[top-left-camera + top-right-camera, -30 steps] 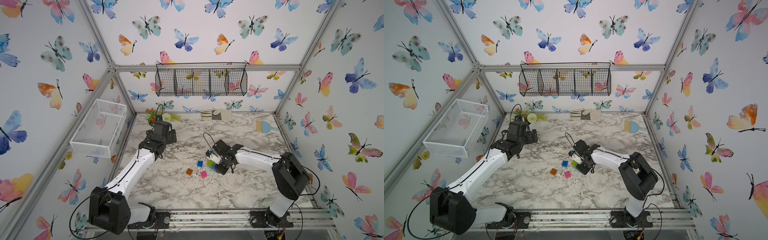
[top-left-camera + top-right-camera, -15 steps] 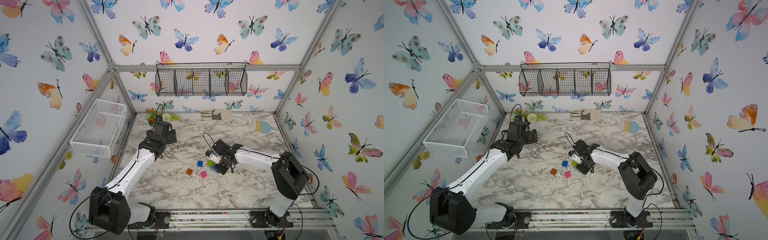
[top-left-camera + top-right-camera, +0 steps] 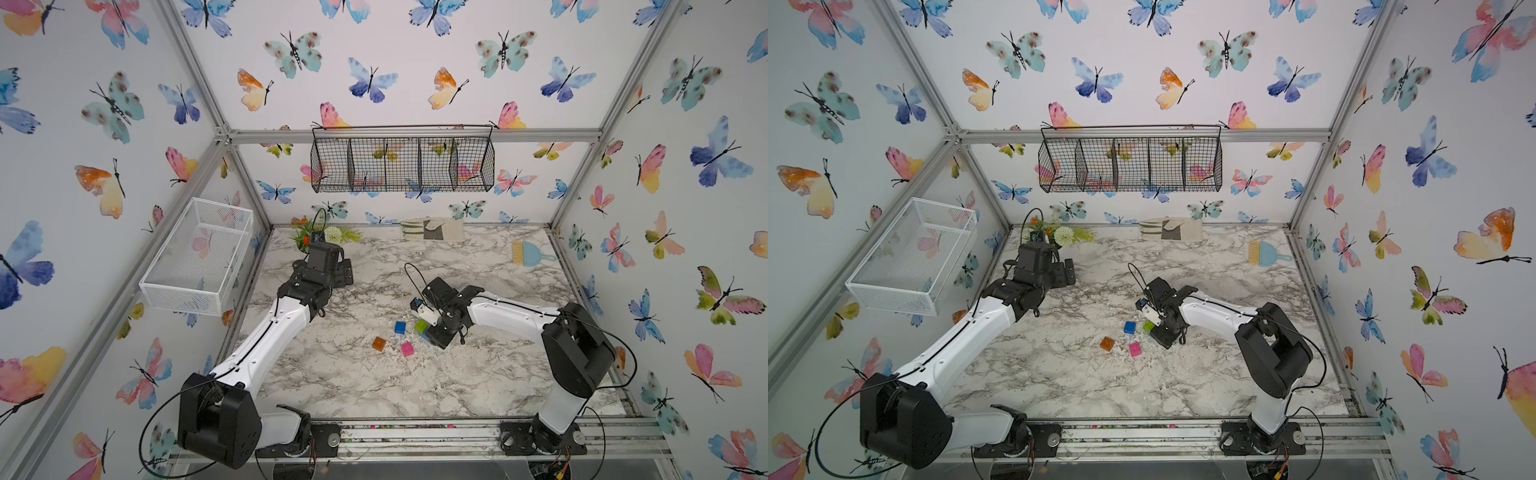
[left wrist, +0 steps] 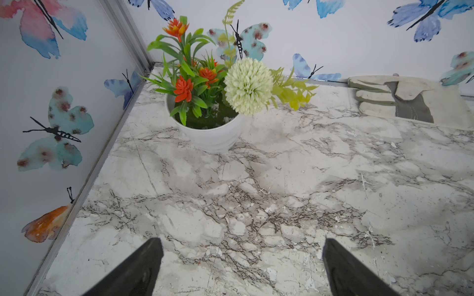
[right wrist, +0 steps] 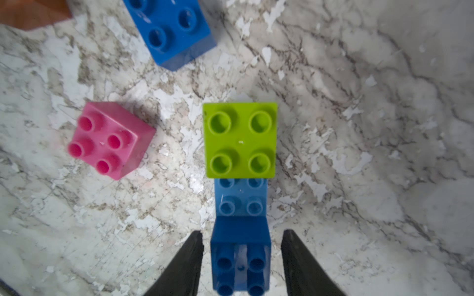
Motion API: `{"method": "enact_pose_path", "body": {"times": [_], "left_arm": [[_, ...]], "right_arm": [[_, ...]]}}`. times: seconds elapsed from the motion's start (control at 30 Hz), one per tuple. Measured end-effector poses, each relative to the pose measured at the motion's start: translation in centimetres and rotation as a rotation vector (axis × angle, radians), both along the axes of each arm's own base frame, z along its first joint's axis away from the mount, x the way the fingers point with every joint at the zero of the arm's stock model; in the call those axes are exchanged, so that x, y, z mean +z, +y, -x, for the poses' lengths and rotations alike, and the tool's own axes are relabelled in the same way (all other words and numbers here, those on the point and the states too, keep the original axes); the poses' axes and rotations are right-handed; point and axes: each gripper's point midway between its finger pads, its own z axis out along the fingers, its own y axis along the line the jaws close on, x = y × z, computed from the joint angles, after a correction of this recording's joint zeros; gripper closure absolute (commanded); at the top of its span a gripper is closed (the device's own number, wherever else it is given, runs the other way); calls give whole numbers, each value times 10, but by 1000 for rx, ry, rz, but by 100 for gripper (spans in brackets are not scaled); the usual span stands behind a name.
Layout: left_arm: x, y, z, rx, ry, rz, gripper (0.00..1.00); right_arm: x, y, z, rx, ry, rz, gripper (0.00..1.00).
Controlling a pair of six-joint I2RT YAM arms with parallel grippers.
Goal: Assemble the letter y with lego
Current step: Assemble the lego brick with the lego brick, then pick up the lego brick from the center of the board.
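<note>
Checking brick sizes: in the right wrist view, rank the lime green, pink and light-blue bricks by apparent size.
Largest: lime green brick and pink brick look alike; green is stacked higher, nearer the camera, so unranked.
Then light-blue brick, only its uncovered part showing: smallest.

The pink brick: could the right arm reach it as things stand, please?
Probably yes. The pink brick stands alone on the bare marble tabletop, close beside the right hand, whose jaws stand open, clear of the blue brick between them; nothing blocks the way across.
</note>
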Motion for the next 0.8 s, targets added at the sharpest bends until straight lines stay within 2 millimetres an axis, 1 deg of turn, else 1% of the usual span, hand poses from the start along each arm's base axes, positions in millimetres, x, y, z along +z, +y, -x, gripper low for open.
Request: {"method": "enact_pose_path", "body": {"times": [0.07, 0.17, 0.27, 0.43, 0.57, 0.67, 0.8], "left_arm": [[0, 0, 0, 0, 0, 0, 2], [0, 0, 0, 0, 0, 0, 2], [0, 0, 0, 0, 0, 0, 2], [0, 0, 0, 0, 0, 0, 2], [0, 0, 0, 0, 0, 0, 2], [0, 0, 0, 0, 0, 0, 2], [0, 0, 0, 0, 0, 0, 2]], "right_arm": [[5, 7, -5, 3, -10, -23, 47], [5, 16, -11, 6, -15, -44, 48], [-4, 18, -12, 9, -1, -33, 48], [-23, 15, -9, 8, 35, 4, 50], [-29, 15, -9, 8, 45, 14, 52], [-28, 17, -11, 8, 41, 10, 57], [-28, 18, -12, 8, 41, 11, 71]]}}
